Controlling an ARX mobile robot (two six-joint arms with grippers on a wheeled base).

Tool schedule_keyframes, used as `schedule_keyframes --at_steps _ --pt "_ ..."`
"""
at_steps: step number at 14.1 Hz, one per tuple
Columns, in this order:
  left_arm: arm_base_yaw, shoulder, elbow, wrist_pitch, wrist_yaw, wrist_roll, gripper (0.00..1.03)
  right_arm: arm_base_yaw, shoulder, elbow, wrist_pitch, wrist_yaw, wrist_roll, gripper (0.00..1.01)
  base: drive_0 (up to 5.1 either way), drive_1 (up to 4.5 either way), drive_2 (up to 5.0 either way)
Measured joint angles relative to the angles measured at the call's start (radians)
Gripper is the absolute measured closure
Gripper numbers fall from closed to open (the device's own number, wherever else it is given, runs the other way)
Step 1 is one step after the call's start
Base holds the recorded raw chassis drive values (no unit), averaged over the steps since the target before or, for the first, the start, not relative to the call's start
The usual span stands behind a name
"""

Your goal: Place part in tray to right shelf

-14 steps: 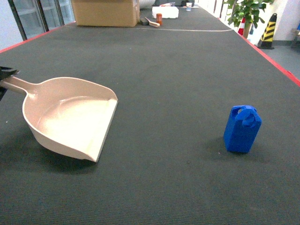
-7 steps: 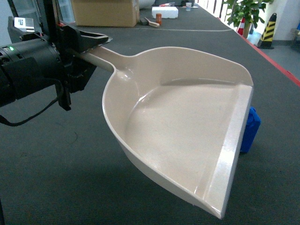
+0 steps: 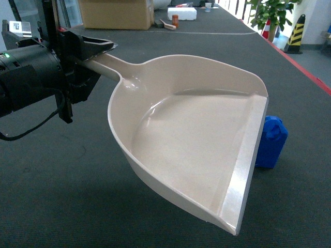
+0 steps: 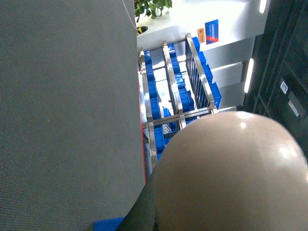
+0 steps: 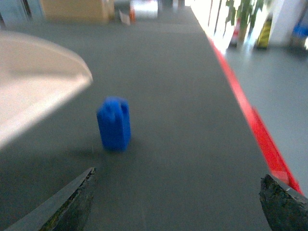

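Observation:
The beige tray (image 3: 196, 139) hangs in the air close to the head camera, its flat open front edge facing right. My left gripper (image 3: 95, 49) is shut on the tray's handle at the upper left. The blue part (image 3: 272, 140) stands upright on the dark mat, half hidden behind the tray's front edge. In the right wrist view the part (image 5: 114, 123) stands ahead and to the left of my right gripper (image 5: 178, 202), which is wide open and holds nothing. The left wrist view shows the tray's underside (image 4: 231, 173) and, beyond the mat's edge, the right shelf (image 4: 175, 103) with blue crates.
A cardboard box (image 3: 116, 13), a white foam box (image 3: 182, 13) and small items sit at the mat's far end. A red strip (image 3: 305, 67) marks the right edge. A potted plant (image 3: 271, 13) and a striped post (image 3: 296, 33) stand beyond it.
A second ago the tray lay low at the left. It has since risen and swung toward the head camera, then shifted slightly left, uncovering more of the part.

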Motion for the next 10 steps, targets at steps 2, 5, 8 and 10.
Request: schedule_keyframes --at_steps 2,5,8,10 --pt "0.000 0.000 0.000 0.003 0.002 0.001 0.86 -0.105 0.431 0.101 0.033 -0.121 -0.070 0.03 0.0 0.00 0.0" --pt "0.000 0.000 0.000 -0.001 0.000 0.002 0.86 -0.198 1.031 0.270 0.267 -0.421 -0.243 0.03 0.0 0.00 0.0" --pt "0.000 0.000 0.000 0.000 0.000 0.002 0.86 -0.162 1.433 0.476 0.313 -0.479 -0.371 0.03 0.0 0.00 0.0" --pt "0.000 0.000 0.000 0.000 0.000 0.002 0.86 -0.085 1.623 0.607 0.338 -0.455 -0.392 0.03 0.0 0.00 0.0"
